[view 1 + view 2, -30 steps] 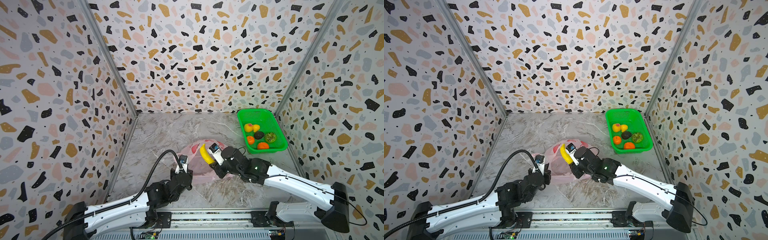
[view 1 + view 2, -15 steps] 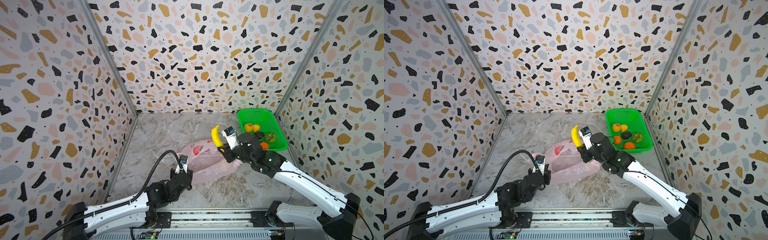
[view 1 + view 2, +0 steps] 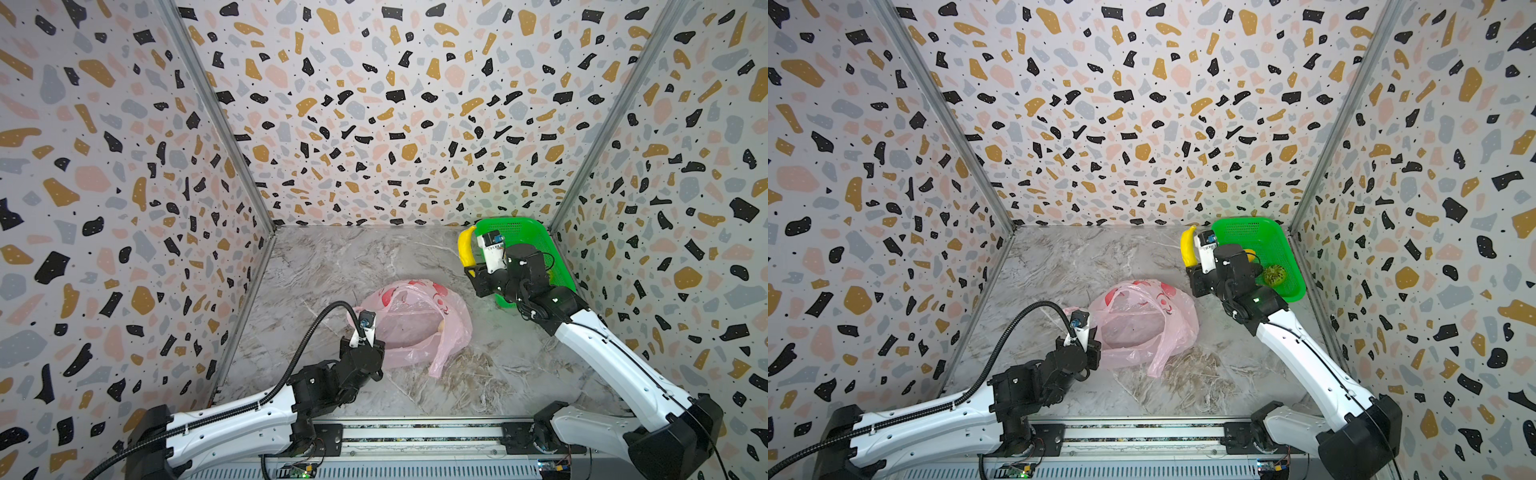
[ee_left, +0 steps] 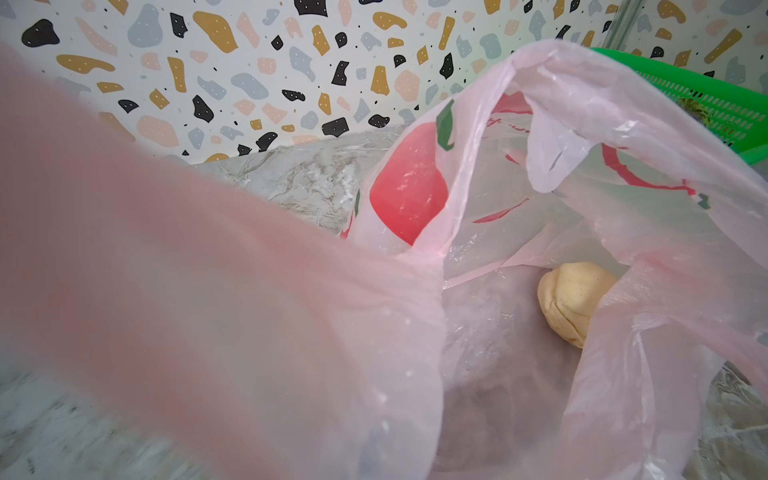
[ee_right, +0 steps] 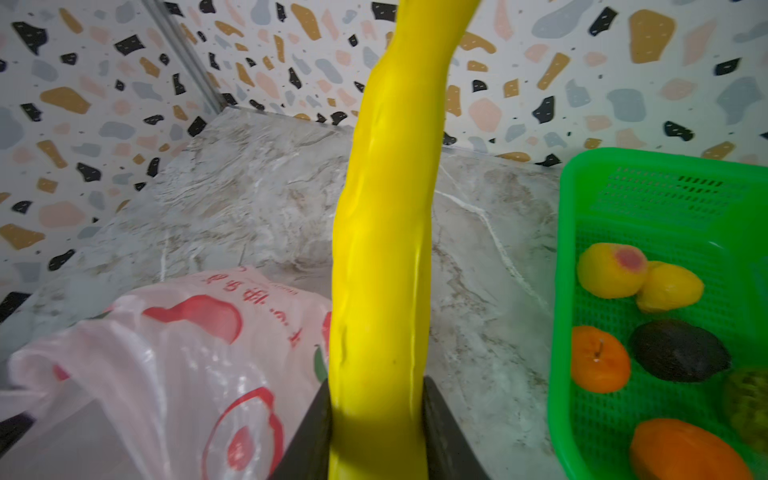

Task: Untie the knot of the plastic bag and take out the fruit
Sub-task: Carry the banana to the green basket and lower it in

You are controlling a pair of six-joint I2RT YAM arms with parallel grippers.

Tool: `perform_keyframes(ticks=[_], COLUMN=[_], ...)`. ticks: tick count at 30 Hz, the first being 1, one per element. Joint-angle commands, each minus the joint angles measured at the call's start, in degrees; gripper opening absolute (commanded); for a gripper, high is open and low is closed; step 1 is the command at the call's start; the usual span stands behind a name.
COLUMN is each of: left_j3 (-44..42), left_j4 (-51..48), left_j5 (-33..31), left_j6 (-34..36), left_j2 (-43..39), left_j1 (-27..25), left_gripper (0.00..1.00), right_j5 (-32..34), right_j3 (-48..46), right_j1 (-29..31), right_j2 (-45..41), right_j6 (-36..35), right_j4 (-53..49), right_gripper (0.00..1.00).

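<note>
The pale pink plastic bag (image 3: pixel 415 328) (image 3: pixel 1142 324) lies mid-table with its mouth wide open. The knot is not in view; a loose handle (image 3: pixel 440 361) trails toward the front. My left gripper (image 3: pixel 365 343) is at the bag's near left edge. In the left wrist view, stretched pink plastic (image 4: pixel 208 311) hides its jaws, which are shut on it. A cream bumpy ball (image 4: pixel 575 301) sits inside the bag. My right gripper (image 5: pixel 376 415) is shut on the yellow banana (image 5: pixel 386 228) (image 3: pixel 466 248), raised beside the basket's left rim.
The green mesh basket (image 3: pixel 536 235) (image 5: pixel 565 291) stands at the back right corner. It holds a peach, a yellow lemon, a tangerine (image 5: pixel 598 359), an avocado (image 5: pixel 679 351), a bumpy green fruit and another orange fruit (image 5: pixel 685 451). Patterned walls close three sides.
My right gripper lifted the banana out of the bag and carried it back and right to the basket's edge. The left arm stayed put, and the bag now lies open.
</note>
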Motion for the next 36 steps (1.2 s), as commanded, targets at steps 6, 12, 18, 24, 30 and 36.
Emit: perform_keyframes(ticks=[6, 12, 18, 24, 30, 36], left_j3=[0.73, 0.47, 0.22, -0.24, -0.07, -0.06], left_j4=[3.46, 4.58, 4.75, 5.31, 5.37, 5.46], left_j5=[-0.38, 0.30, 0.33, 0.27, 0.33, 0.42], left_j6=[3.13, 3.66, 3.84, 3.71, 3.75, 3.67], left_j2=[-0.34, -0.34, -0.86, -1.14, -1.05, -1.01], left_j1=[0.26, 0.28, 0.28, 0.28, 0.28, 0.28], left_gripper=[0.00, 0.00, 0.00, 0.00, 0.00, 0.00], right_j5=[-0.10, -0.18, -2.97, -6.55, -5.56, -5.73], right_j3=[2.55, 11.26, 21.97, 32.68, 37.46, 34.00], right_j1=[-14.91, -21.62, -27.17, -30.31, -30.58, -30.59], right_j2=[11.66, 26.67, 39.90, 49.77, 52.46, 49.13], right_j6=[-3.67, -3.37, -2.60, -2.11, -2.38, -1.63], right_j4=[3.13, 4.81, 4.98, 1.34, -2.43, -2.03], right_gripper=[0.29, 0.29, 0.29, 0.29, 0.63, 0.67])
